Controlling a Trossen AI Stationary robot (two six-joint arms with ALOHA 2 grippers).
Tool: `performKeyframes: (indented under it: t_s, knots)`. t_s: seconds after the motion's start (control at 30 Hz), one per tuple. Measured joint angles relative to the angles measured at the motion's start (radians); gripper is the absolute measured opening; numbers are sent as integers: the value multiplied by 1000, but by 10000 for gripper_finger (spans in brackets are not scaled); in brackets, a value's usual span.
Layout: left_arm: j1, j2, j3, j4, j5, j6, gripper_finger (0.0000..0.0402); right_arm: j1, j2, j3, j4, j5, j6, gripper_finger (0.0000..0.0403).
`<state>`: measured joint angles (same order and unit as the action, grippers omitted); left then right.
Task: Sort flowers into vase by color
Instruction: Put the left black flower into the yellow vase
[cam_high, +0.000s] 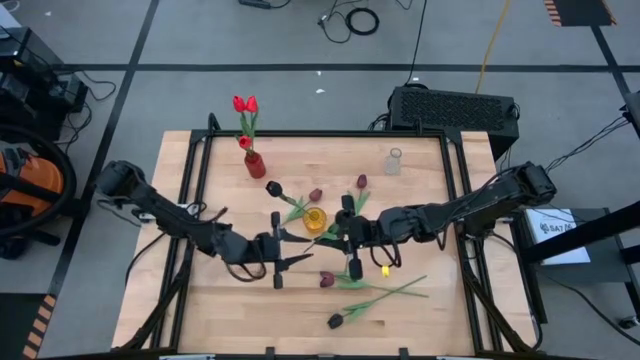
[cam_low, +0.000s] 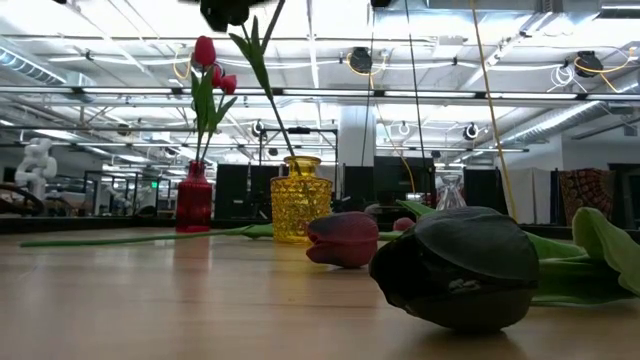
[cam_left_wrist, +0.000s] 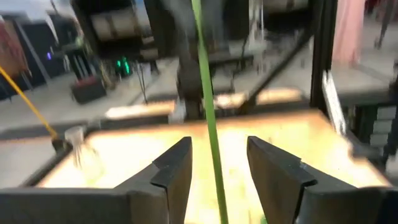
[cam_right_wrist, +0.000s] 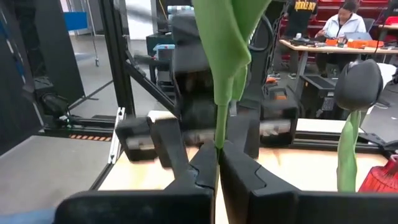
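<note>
My right gripper (cam_high: 345, 232) (cam_right_wrist: 217, 149) is shut on a tulip's thin green stem (cam_right_wrist: 220, 121); a broad leaf (cam_right_wrist: 227, 37) rises above the fingers, and the head is outside the wrist view. My left gripper (cam_high: 300, 250) (cam_left_wrist: 217, 146) faces it, open. That stem (cam_left_wrist: 206, 93) runs between the left fingers, apart from both. A black tulip (cam_high: 273, 188) (cam_low: 230, 12) leans in the yellow vase (cam_high: 315, 218) (cam_low: 300, 198). Red tulips (cam_high: 245, 104) stand in the red vase (cam_high: 255, 164) (cam_low: 195, 198). My right gripper pinches the green stem (cam_right_wrist: 219, 138) between its two fingers, just below the leaf. The fingers lie across the stem. In the wrist view the stem stands straight up out of the fingers; its lower part is hidden behind them.
Loose tulips lie on the table's near half: a maroon one (cam_high: 327, 279) (cam_low: 342, 240) and a dark one (cam_high: 335, 321) (cam_low: 460, 265) with long stems. Two more maroon heads (cam_high: 315, 194) (cam_high: 361, 181) show by the yellow vase. A clear vase (cam_high: 394, 162) stands far right.
</note>
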<state>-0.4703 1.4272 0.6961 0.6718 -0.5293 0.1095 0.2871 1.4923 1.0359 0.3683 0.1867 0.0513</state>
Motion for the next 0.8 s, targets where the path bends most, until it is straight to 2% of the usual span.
performKeyframes:
  t_s: [0.33, 0.43, 0.67, 0.8]
  knots:
    - [18, 10, 0, -30, 36, -50, 151, 2, -6, 0, -12, 0, -5, 3]
    - [19, 12, 0, -35, 84, -44, 119, 1, -6, 0, -13, 0, -9, 3]
    - [21, 9, 0, -22, 91, -49, 17, 1, -6, 0, -9, -4, -11, 6]
    - [20, -1, 0, -27, 91, -50, 14, 2, -6, 0, 2, -2, -12, 30]
